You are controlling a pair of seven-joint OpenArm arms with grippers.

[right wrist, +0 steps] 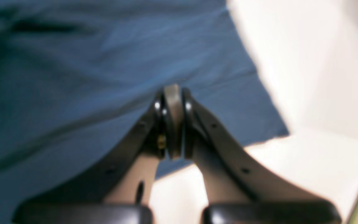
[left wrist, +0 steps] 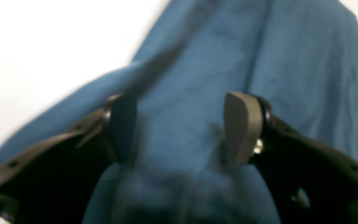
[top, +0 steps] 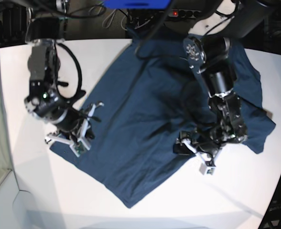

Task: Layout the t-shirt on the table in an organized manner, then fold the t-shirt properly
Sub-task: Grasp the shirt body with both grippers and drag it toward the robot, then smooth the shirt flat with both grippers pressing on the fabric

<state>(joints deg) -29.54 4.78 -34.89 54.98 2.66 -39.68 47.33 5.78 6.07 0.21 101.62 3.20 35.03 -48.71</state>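
The dark navy t-shirt (top: 145, 119) lies spread but creased and slanted on the white table (top: 35, 191). My left gripper (top: 193, 155) hovers over the shirt's right half. Its fingers (left wrist: 242, 127) stand open astride a raised ridge of the t-shirt (left wrist: 182, 109). My right gripper (top: 76, 143) is at the shirt's left corner. It is shut (right wrist: 172, 93), tips up above the t-shirt (right wrist: 104, 77) close to the cloth's edge, beside bare table (right wrist: 306, 77). Whether any cloth is pinched between its tips does not show.
Dark cables and a power strip (top: 175, 13) with a red light lie beyond the table's far edge. Both arms reach in from the far side, the arm on the right (top: 217, 71) passing over the shirt's upper part. White table (left wrist: 26, 46) surrounds the shirt.
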